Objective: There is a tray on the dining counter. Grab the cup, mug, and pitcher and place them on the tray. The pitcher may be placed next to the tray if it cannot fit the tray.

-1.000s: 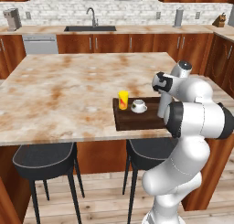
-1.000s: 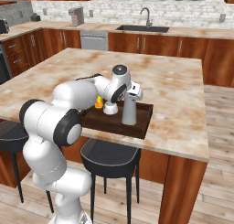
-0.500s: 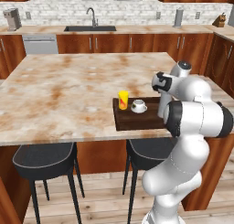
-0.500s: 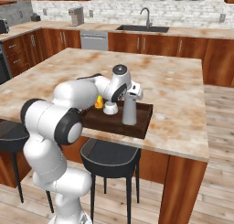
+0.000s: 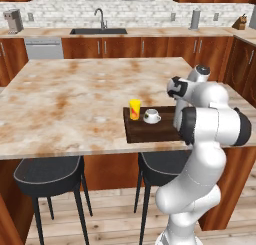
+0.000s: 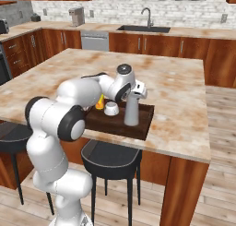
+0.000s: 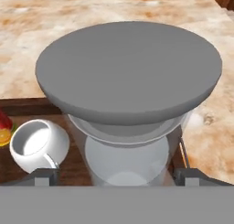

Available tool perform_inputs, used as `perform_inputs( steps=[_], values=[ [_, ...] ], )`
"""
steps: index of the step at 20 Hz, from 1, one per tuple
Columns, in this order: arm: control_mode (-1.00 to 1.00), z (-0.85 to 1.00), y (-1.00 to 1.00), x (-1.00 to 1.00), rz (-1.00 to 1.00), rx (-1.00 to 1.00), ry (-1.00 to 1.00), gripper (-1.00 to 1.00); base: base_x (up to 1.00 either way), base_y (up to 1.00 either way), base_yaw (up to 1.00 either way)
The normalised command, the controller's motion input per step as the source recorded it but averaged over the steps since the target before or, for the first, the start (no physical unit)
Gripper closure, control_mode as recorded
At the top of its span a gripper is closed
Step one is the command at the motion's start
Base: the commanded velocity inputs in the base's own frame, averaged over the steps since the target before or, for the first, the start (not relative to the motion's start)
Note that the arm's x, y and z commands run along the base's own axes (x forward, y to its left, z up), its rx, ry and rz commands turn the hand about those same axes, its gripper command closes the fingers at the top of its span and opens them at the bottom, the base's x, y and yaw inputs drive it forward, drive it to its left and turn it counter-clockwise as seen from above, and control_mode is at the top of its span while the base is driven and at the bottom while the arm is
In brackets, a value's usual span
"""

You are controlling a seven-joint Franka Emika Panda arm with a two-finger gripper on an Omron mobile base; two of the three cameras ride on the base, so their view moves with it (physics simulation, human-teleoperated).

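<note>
The pincer [image 6: 133, 92] is positioned at the top of the pitcher [image 6: 132, 110], over the right end of the tray [image 6: 142, 124] as the right base view shows it. In the hand view the two finger tips [image 7: 45, 176] stand apart, one on each side of the pitcher [image 7: 128, 99], whose flat grey top lies directly ahead of the camera. Whether the tips press on the pitcher body or stand just clear of it cannot be determined.

The pitcher stands upright on the tray. In the left base view the arm covers part of it.

The mug [image 6: 111, 109] sits on the tray just beside the pitcher, toward the arm's left, upright. In the hand view the mug [image 7: 39, 144] appears at lower left with its opening upward and its inside pale. In the left base view the mug [image 5: 151, 116] stands near the middle of the tray [image 5: 150, 132].

The cup [image 5: 134, 109] stands upright at the far left corner of the tray, next to the mug. In the right base view the cup [image 6: 99, 101] is partly hidden behind the arm. In the hand view only a red and yellow edge of the cup [image 7: 4, 128] is visible at the left border.

The tray lies on the tabletop [image 5: 75, 99] at its near edge, above two dark stools [image 5: 47, 170].
</note>
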Motion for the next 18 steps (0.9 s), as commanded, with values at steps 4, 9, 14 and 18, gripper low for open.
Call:
perform_inputs(
  steps=[4, 9, 14, 18],
  values=[
    [-1.00, -0.80, -0.05, -0.02, 0.00, 0.00, 0.00, -1.00, 0.00, 0.00, 0.00],
    [-1.00, -0.23, -0.13, -0.33, 0.00, 0.00, 0.00, -1.00, 0.00, 0.00, 0.00],
    [-1.00, -0.04, 0.05, -0.48, 0.01, 0.00, -0.01, -1.00, 0.00, 0.00, 0.00],
    [-1.00, 0.00, 0.08, -0.26, 0.05, 0.00, -0.08, -1.00, 0.00, 0.00, 0.00]
  ],
)
